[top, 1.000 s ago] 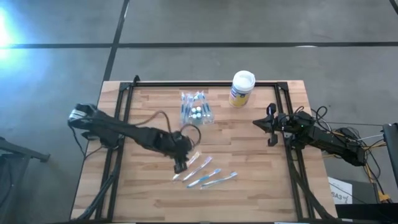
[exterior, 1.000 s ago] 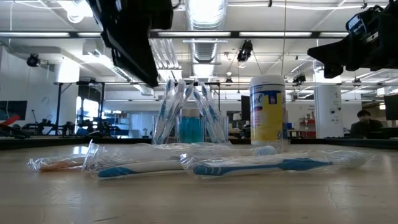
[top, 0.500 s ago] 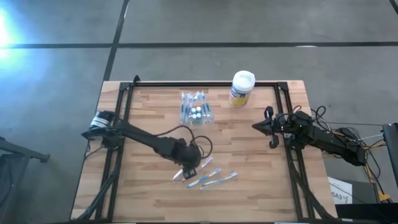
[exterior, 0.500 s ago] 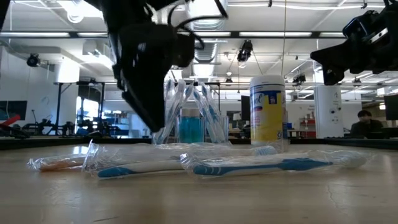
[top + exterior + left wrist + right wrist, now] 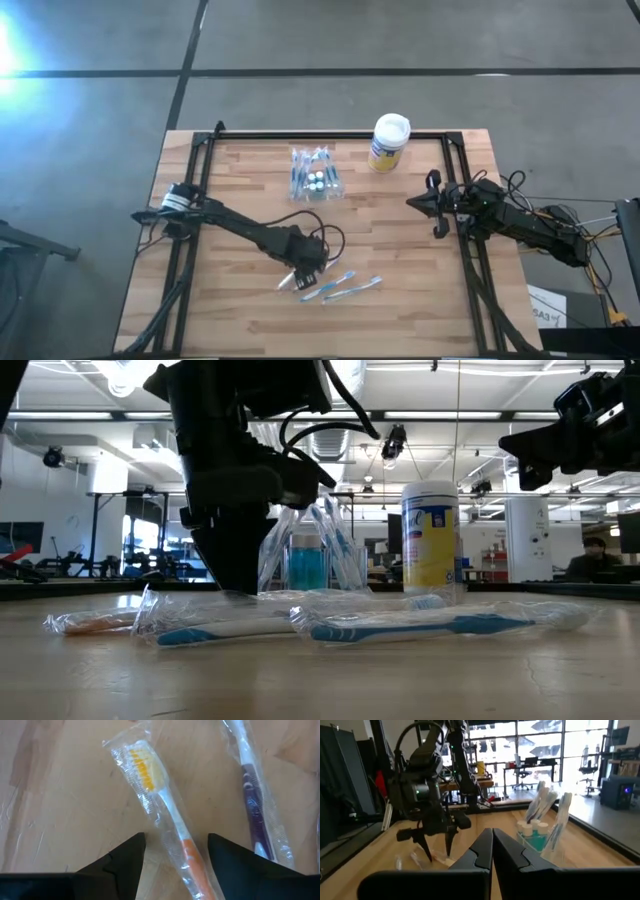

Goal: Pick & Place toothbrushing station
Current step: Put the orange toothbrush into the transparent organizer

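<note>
left tool straddling a wrapped toothbrush on the counter.

seen from above, the left tool [image 5: 303,262] sits low near the counter [image 5: 240,310] centre, fingers [image 5: 120,857] spread wide either side of a wrapped orange toothbrush [image 5: 170,827], gripping nothing yet. the toothbrushing station [image 5: 316,174], a clear holder, stands at 12 o'clock from it, well apart. the right tool [image 5: 430,203] waits at the 3 o'clock edge, fingers pressed together and empty. risk: the slick wrapper may slide or twist as the fingers close, or drag the purple toothbrush [image 5: 255,805] lying just beside.
</note>
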Robot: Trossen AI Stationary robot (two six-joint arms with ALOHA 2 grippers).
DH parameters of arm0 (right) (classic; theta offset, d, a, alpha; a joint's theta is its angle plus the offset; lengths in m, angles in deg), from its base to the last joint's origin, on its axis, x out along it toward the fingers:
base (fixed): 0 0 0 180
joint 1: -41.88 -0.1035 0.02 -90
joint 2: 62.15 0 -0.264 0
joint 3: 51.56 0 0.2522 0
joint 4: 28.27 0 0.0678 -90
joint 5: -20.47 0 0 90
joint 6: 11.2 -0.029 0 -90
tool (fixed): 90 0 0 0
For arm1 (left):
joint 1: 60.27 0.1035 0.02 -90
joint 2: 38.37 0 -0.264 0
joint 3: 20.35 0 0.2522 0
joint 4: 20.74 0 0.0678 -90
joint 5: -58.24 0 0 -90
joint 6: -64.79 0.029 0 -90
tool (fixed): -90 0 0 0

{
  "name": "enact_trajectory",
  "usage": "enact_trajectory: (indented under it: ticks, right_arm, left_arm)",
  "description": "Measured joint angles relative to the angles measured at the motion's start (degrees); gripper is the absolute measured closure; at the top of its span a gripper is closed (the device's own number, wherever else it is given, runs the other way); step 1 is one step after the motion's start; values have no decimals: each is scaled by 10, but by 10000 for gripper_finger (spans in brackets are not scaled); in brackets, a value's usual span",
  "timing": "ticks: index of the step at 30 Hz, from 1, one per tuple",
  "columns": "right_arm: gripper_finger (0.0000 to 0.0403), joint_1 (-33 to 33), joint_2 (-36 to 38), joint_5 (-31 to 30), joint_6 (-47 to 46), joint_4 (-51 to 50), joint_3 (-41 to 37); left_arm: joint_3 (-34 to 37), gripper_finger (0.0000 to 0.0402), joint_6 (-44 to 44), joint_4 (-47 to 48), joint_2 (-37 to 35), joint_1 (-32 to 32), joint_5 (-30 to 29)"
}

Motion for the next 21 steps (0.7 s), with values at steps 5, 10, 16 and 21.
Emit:
enact_trajectory:
  ticks: [5, 10, 16, 21]
  right_arm:
    - [394, 0, 0, 0, 4, 13, 0]
    - [394, 0, 0, 0, -1, 12, 0]
    - [394, 0, 0, 0, 1, 12, 0]
    - [394, 0, 0, 0, 1, 12, 0]
  left_arm:
    - [1, 181, 4, 0, 5, 0, -8]
    - [2, 218, 4, 1, 5, -1, -15]
    - [3, 307, 8, -1, 6, -7, -20]
    - [3, 386, 33, -3, 1, -14, -33]
